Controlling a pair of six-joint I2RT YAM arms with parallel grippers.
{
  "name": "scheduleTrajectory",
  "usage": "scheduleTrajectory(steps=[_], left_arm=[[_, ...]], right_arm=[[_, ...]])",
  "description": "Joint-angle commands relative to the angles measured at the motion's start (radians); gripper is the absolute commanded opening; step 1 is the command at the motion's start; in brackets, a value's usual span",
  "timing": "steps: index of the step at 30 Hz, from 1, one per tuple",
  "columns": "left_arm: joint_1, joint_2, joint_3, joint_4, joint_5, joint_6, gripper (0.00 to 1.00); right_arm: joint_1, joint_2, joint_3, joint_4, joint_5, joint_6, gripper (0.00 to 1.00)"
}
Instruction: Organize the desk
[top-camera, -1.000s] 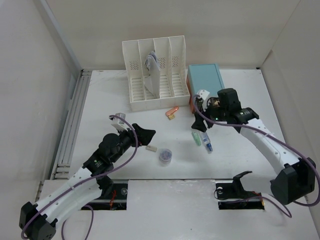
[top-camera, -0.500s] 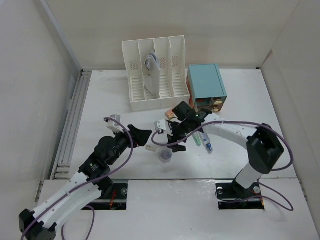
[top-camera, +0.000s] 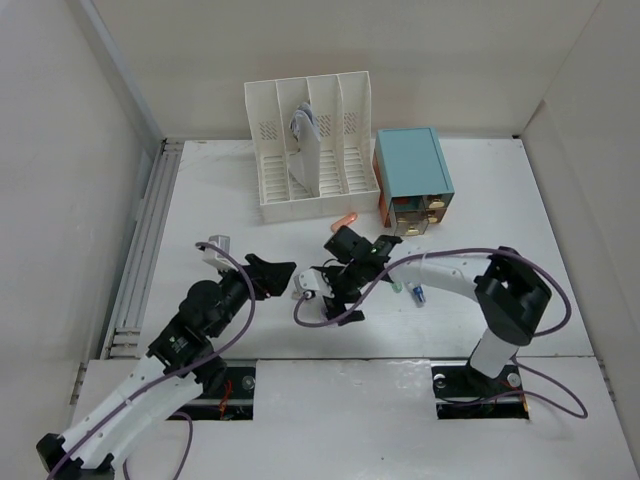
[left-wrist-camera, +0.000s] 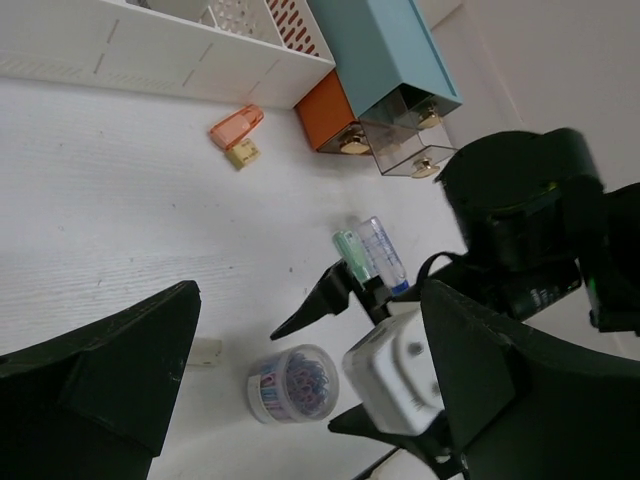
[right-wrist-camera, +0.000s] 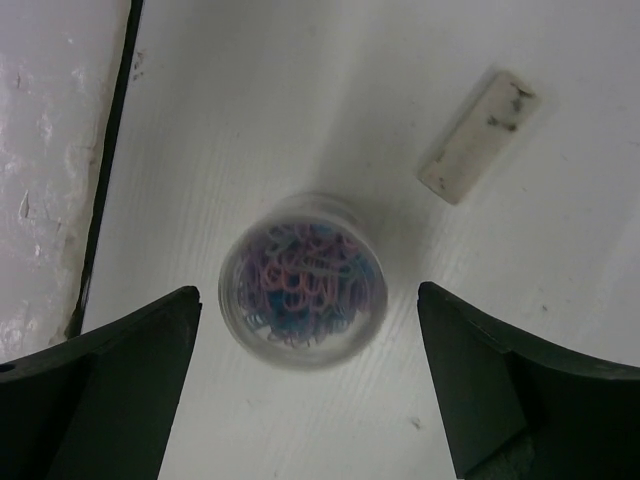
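One change matters here: over the last second the right arm has swung away from the drawer box (top-camera: 412, 165) at the far right of the desk (top-camera: 220, 200) and crossed to the near-middle. The desk lies flat under both arms. The file rack (top-camera: 310, 150) and the drawer box stand side by side along its far edge. With the arm gone, the box's front drawers are in view. The left arm has drawn back slightly toward the near-left corner.

The right gripper (top-camera: 326, 296) now hangs directly over the paper-clip jar (right-wrist-camera: 302, 280). Its jaws are spread wide, one finger on either side of the jar with a gap on both sides — nothing is gripped. The left gripper (top-camera: 282, 278) is likewise spread wide and empty, and it points nearly level across the desk. Treat this as the approach to a pick: the jar is probably the next item to put away, and you will need a straight descent before closing.

The eraser (right-wrist-camera: 477, 137) lies just beside the jar, not touching it. Two pens (left-wrist-camera: 384, 258) lie nearer the right edge.

No legible writing appears in any view — the eraser carries only dark smudges.
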Motion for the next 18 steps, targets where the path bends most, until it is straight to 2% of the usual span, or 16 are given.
scheduleTrajectory(steps=[1, 3, 6, 7, 9, 10, 11, 15, 18], left_arm=[[-0.002, -0.032, 0.005, -0.020, -0.034, -0.020, 0.90], [-0.002, -0.044, 0.015, -0.044, -0.060, -0.032, 0.89], [-0.002, -0.072, 0.034, -0.110, -0.117, -0.055, 0.88], [-0.002, -0.083, 0.035, -0.124, -0.129, -0.064, 0.88], [-0.002, -0.093, 0.044, -0.147, -0.157, -0.064, 0.88], [-0.002, -0.103, 0.044, -0.163, -0.157, -0.075, 0.87], [-0.002, -0.103, 0.044, -0.163, -0.169, -0.075, 0.87], [-0.002, -0.113, 0.053, -0.181, -0.210, -0.099, 0.87], [-0.002, -0.104, 0.062, -0.193, -0.235, -0.119, 0.87]], right_arm=[[0.035, 0.074, 0.048, 0.032, -0.006, 0.005, 0.94], [0.053, 0.092, 0.058, 0.021, 0.003, 0.016, 0.92], [0.064, 0.115, 0.080, 0.021, 0.028, 0.043, 0.82], [0.073, 0.124, 0.081, 0.021, 0.037, 0.044, 0.69], [0.073, 0.125, 0.081, 0.021, 0.046, 0.054, 0.54], [0.073, 0.115, 0.071, 0.032, 0.046, 0.054, 0.39], [0.073, 0.115, 0.059, 0.046, 0.060, 0.054, 0.33], [0.073, 0.037, 0.059, 0.046, 0.120, 0.054, 0.18], [0.073, -0.018, 0.079, 0.046, 0.273, 0.077, 0.17]])
